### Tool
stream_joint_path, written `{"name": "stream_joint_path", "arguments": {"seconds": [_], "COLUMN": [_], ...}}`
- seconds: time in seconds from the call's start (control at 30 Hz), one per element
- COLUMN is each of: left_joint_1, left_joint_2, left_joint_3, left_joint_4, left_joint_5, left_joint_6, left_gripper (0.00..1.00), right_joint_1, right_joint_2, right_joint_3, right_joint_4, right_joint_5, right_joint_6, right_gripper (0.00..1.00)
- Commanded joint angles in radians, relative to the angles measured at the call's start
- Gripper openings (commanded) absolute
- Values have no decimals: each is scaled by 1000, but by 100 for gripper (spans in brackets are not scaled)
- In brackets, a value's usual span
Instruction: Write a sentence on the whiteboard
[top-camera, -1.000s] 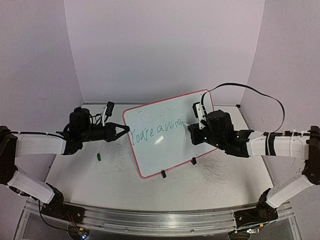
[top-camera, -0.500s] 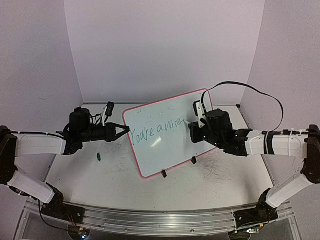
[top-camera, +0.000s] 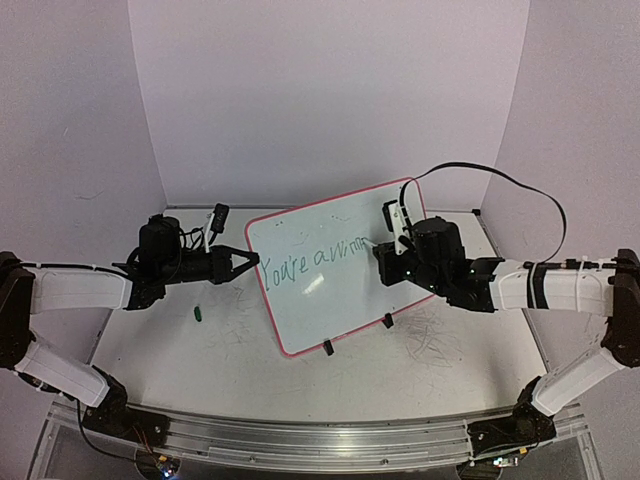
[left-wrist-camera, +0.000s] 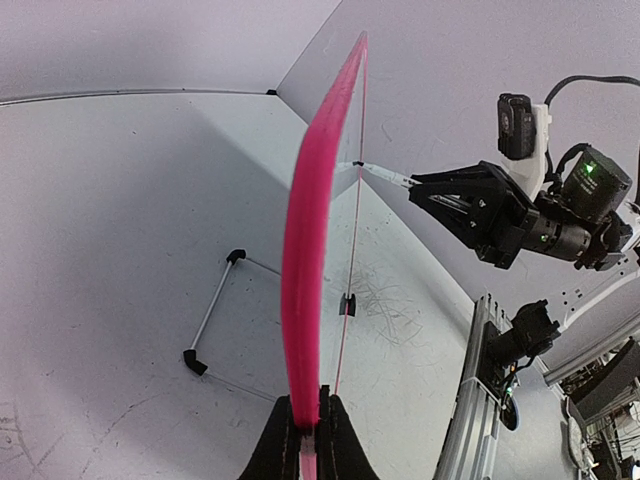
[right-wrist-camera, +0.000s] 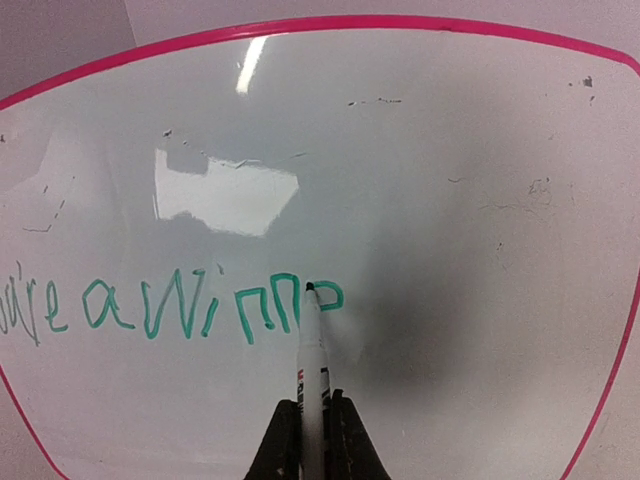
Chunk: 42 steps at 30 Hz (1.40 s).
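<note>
The whiteboard (top-camera: 340, 270), glossy white with a pink-red frame and black clip feet, stands tilted in the middle of the table. My left gripper (top-camera: 255, 262) is shut on its left frame edge (left-wrist-camera: 305, 300). My right gripper (top-camera: 383, 255) is shut on a white marker (right-wrist-camera: 312, 370) whose tip touches the board. The sentence (top-camera: 312, 256) in green reads "You're a winn" plus a partly formed letter; its right part shows in the right wrist view (right-wrist-camera: 190, 305). The tip sits at the top of that last letter.
A small green cap (top-camera: 199, 313) lies on the table left of the board. Grey scribble marks (top-camera: 430, 335) cover the table surface by the board's right foot. White walls close in the back and sides. A metal rail (top-camera: 320, 440) runs along the near edge.
</note>
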Motion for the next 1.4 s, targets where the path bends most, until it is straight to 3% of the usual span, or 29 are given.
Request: {"name": "stream_joint_path", "arguments": {"seconds": [0.0, 0.67, 0.83, 1.37], "left_joint_1": [4, 4, 4, 4], "left_joint_2": [-29, -17, -17, -28], "left_joint_3": [25, 26, 30, 22], "left_joint_4": [-6, -10, -10, -14], "left_joint_5": [-8, -11, -9, -8], "left_joint_6": [41, 43, 45, 48], "left_gripper": [0, 0, 0, 0], "right_joint_1": [-6, -7, -7, -20], "right_joint_2": [4, -56, -93, -23], "right_joint_3": [6, -26, -32, 25], "right_joint_4": [3, -1, 36, 63], "right_joint_5": [-27, 76, 27, 35], "right_joint_6": [5, 21, -3, -25], "right_gripper": [0, 0, 0, 0]}}
